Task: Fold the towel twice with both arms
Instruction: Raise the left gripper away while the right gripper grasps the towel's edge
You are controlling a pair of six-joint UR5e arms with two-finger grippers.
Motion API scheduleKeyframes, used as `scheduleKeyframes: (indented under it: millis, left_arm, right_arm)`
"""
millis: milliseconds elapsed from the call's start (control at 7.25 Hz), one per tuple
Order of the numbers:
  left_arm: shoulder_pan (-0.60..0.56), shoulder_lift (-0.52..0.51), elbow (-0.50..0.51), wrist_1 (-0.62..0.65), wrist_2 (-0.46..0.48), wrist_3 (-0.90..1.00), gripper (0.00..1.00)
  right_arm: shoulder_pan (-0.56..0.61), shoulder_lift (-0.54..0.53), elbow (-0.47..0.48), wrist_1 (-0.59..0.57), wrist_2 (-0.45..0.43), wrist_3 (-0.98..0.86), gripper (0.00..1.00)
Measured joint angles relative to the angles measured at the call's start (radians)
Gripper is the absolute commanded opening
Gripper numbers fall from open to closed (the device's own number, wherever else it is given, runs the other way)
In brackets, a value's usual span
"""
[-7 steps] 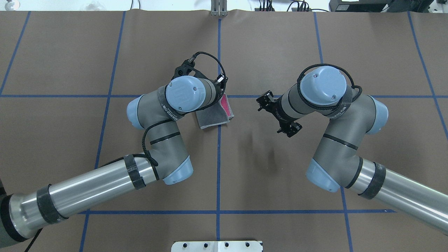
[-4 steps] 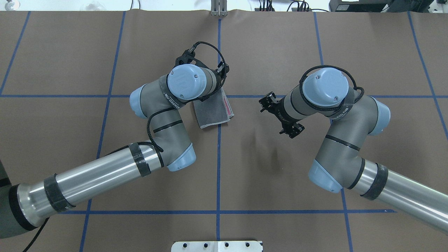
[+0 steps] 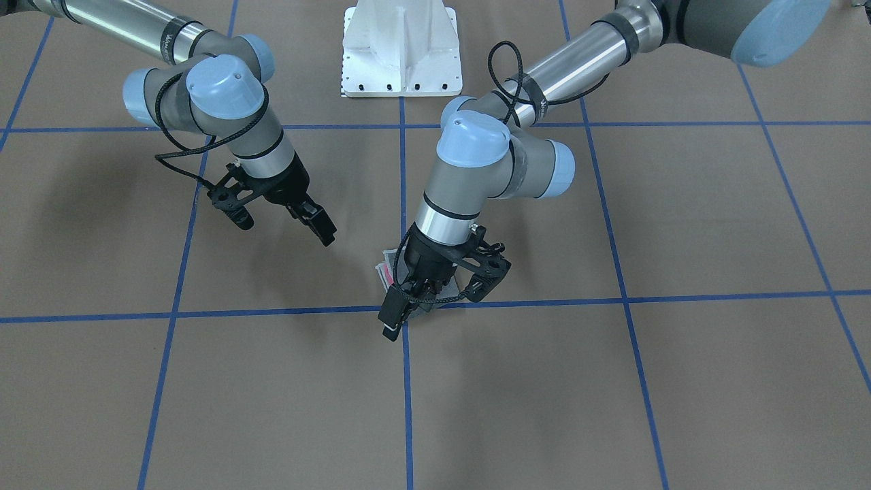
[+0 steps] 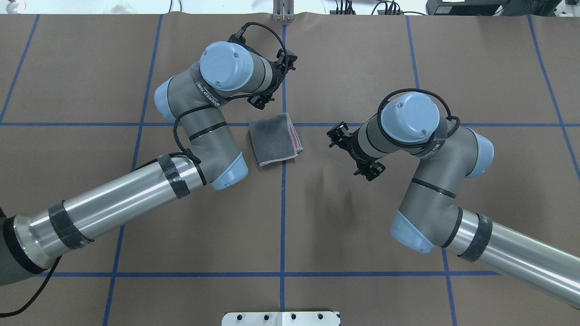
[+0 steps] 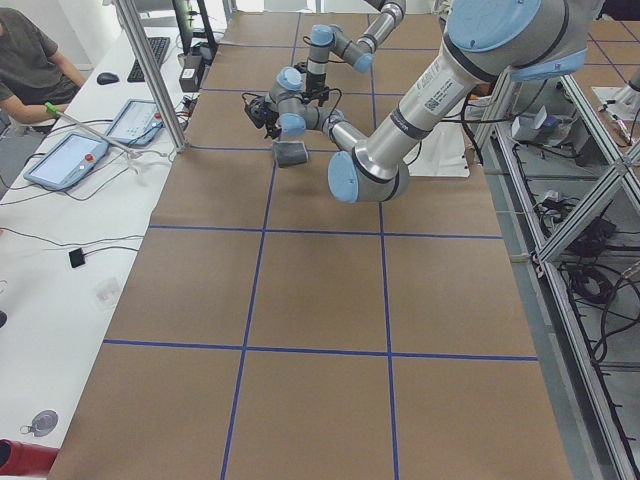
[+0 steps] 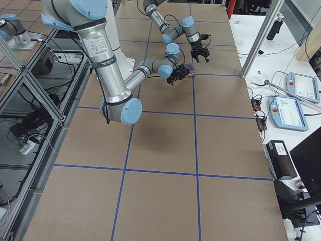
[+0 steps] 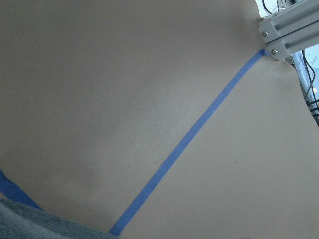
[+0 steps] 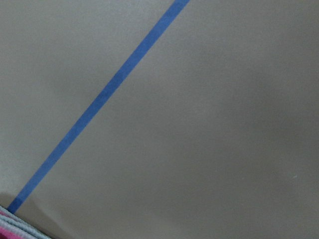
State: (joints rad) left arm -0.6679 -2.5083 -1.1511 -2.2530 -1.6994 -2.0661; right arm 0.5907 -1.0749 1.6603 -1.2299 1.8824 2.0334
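Seen from overhead, the folded towel [image 4: 275, 138] lies grey face up with a pink edge showing, at a blue tape [image 4: 283, 217] crossing between the left gripper [image 4: 274, 81] and the right gripper [image 4: 354, 153]. From across the table [image 3: 680, 395], both grippers hang empty with fingers spread wide, the left one near the towel and partly screening it.

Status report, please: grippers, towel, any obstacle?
Left gripper open, empty, just beyond the towel. Right gripper open, empty, off to its side. Towel folded, flat, grey up, pink edge showing. Nothing in the way.
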Motion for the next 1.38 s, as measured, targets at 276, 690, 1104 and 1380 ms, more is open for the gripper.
scheduleKeyframes:
  millis: [276,690,1104,1380]
  left_arm:
    - [-0.032,0.033,-0.041,0.001,-0.097,0.003,1.0]
    - [-0.059,0.175,-0.184,0.002,-0.17,0.022,1.0]
    - [-0.064,0.222,-0.232,0.004,-0.181,0.024,1.0]
    - [-0.064,0.225,-0.234,0.004,-0.18,0.024,1.0]
  right_arm:
    - [-0.023,0.079,-0.07,0.002,-0.055,0.001,1.0]
    - [-0.08,0.14,-0.135,0.061,-0.157,0.043,0.99]
    - [-0.102,0.195,-0.238,0.163,-0.203,0.13,0.82]
    - [-0.105,0.202,-0.251,0.169,-0.205,0.136,0.77]
